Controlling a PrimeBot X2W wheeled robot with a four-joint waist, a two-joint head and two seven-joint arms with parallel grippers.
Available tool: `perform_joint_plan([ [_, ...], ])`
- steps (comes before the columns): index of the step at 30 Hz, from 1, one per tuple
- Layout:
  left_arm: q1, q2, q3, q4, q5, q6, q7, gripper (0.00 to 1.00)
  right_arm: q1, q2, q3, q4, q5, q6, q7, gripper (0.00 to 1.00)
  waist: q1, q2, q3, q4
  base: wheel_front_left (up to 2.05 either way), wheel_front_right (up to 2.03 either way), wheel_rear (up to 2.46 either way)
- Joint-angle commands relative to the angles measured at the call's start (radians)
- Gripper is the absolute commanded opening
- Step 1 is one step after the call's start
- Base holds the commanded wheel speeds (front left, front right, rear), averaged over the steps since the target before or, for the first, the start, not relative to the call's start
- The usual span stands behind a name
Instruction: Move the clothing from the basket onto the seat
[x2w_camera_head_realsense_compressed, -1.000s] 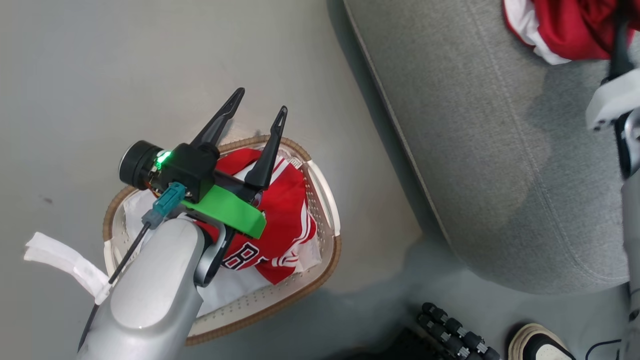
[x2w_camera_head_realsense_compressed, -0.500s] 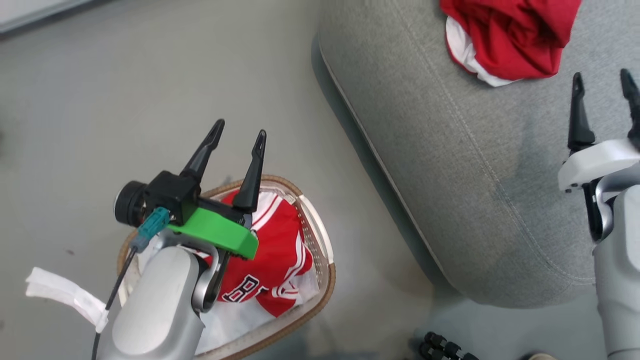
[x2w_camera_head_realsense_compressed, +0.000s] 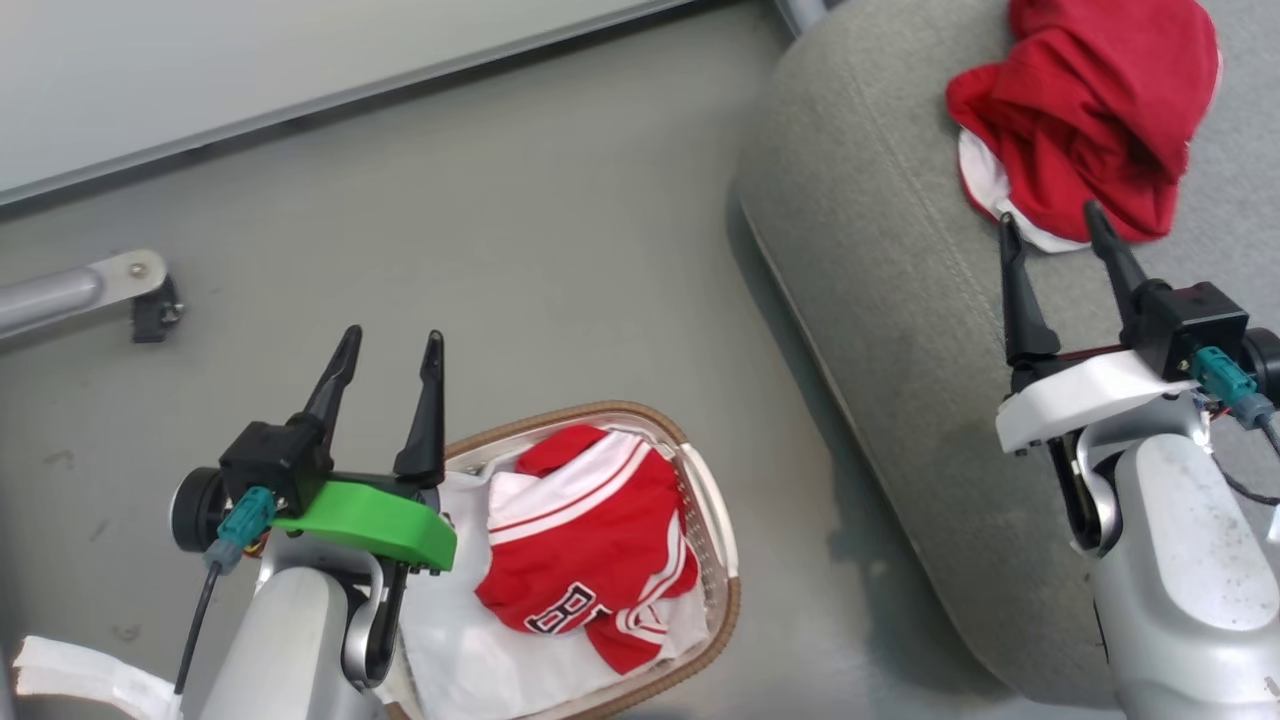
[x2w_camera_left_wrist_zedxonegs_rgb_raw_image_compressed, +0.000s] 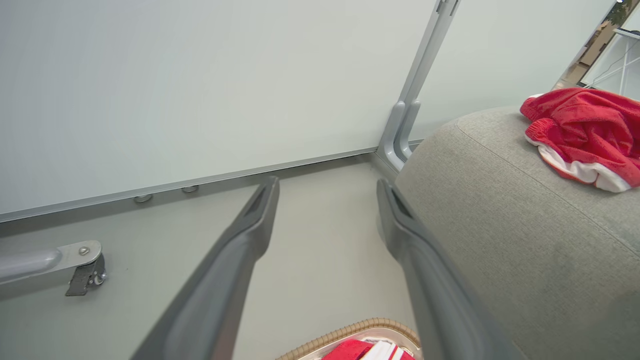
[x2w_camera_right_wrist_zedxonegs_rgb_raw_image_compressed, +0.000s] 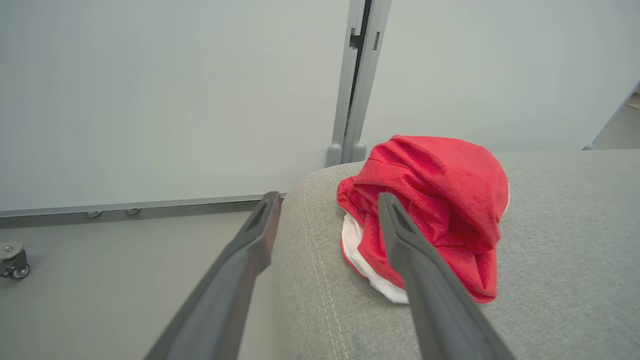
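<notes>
One red jersey (x2w_camera_head_realsense_compressed: 590, 545) is down in the basket (x2w_camera_head_realsense_compressed: 727, 600), white stripes up and dark lettering showing, bunched toward the side nearest the seat (x2w_camera_head_realsense_compressed: 900, 330) and lying on the white liner (x2w_camera_head_realsense_compressed: 470, 650). The second piece, a crumpled red garment (x2w_camera_head_realsense_compressed: 1090, 110) with white trim, lies on top of the grey seat, near its rounded corner. The basket stands on the floor (x2w_camera_head_realsense_compressed: 520, 250), close to the seat's front edge but apart from it.

The right gripper (x2w_camera_head_realsense_compressed: 1050, 216) hangs over the seat cushion, fingers spread wide and nothing between them. Its tips come right up to the crumpled garment's white edge, though whether they touch it I cannot tell.

The left gripper (x2w_camera_head_realsense_compressed: 393, 335) is also spread wide and empty. It hangs beside the basket's far-from-seat side, fingers pointing out over bare floor toward the pale wall panel (x2w_camera_head_realsense_compressed: 300, 50). A grey caster foot (x2w_camera_head_realsense_compressed: 150, 300) stands at the base of that wall.
</notes>
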Motion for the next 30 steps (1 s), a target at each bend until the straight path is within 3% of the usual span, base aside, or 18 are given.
perform_joint_plan([
  [1, 0.024, -0.008, 0.021, -0.005, 0.018, -0.003, 0.001, 1.0, 0.023, -0.002, 0.012, -0.009, 0.006, -0.001, -0.002, 1.0, 0.0, 0.0, -0.062, 0.08, 0.0, 0.0, 0.0],
  [13, 0.131, -0.043, 0.155, -0.007, 0.074, -0.003, 0.001, 1.0, 0.129, 0.008, 0.027, -0.021, 0.05, -0.001, -0.002, 1.0, 0.0, 0.0, -0.153, 0.181, 0.0, 0.0, 0.0],
  [30, 0.274, -0.053, 0.256, -0.035, 0.066, -0.003, 0.001, 1.0, 0.281, 0.024, 0.054, -0.022, 0.057, -0.001, -0.002, 1.0, 0.0, 0.0, -0.267, 0.198, 0.0, 0.0, 0.0],
])
